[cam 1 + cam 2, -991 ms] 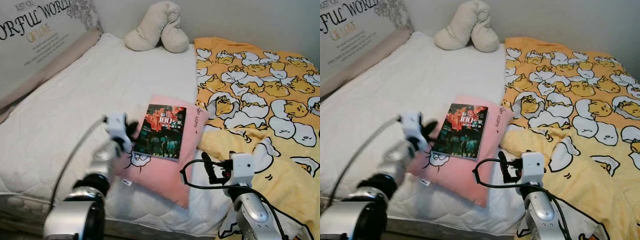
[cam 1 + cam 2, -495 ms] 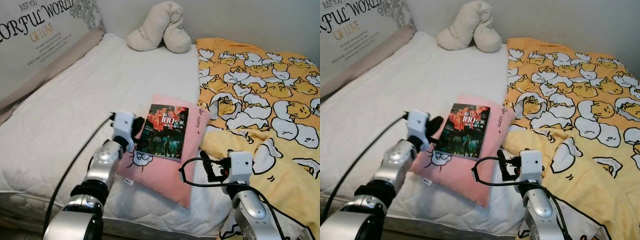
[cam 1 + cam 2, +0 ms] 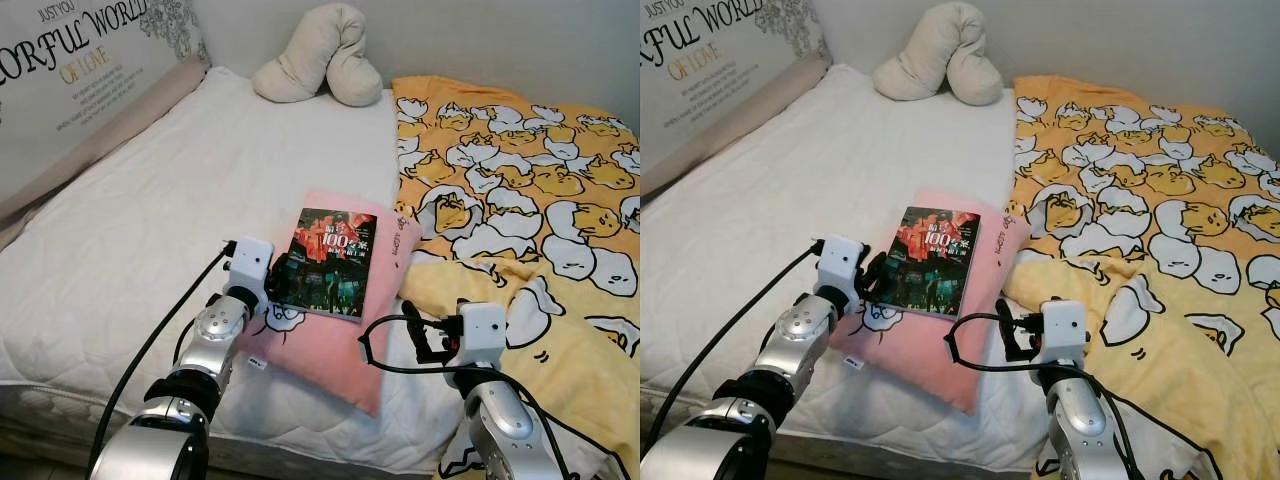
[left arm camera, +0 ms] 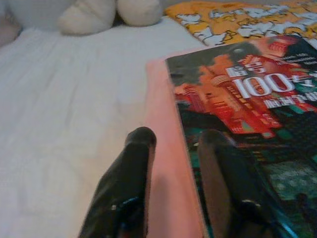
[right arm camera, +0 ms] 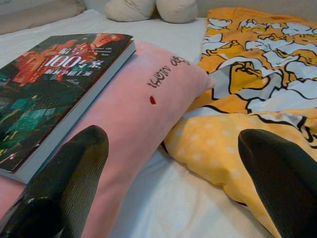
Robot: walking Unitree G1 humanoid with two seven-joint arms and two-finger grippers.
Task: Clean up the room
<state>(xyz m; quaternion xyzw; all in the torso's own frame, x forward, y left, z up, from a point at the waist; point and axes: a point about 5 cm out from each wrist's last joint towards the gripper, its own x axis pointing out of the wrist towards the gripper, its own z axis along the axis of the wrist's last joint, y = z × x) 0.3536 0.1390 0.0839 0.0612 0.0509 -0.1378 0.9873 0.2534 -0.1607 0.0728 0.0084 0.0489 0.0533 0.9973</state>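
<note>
You have one book (image 3: 326,263), dark-covered with white lettering, lying flat on one pink pillow (image 3: 330,335) on the white mattress (image 3: 140,210). Your left gripper (image 4: 173,144) sits at the book's near left edge, fingers parted, one over the cover and one over the pillow; whether either touches is hard to tell. Your right gripper (image 5: 168,148) hovers low off the pillow's right side, fingers spread wide, holding nothing. Beside it lies one yellow egg-print duvet (image 3: 520,200), cut off at the frame's right. One cream U-shaped cushion (image 3: 318,55) rests at the far end. The wall sign (image 3: 70,50) is partly cropped.
</note>
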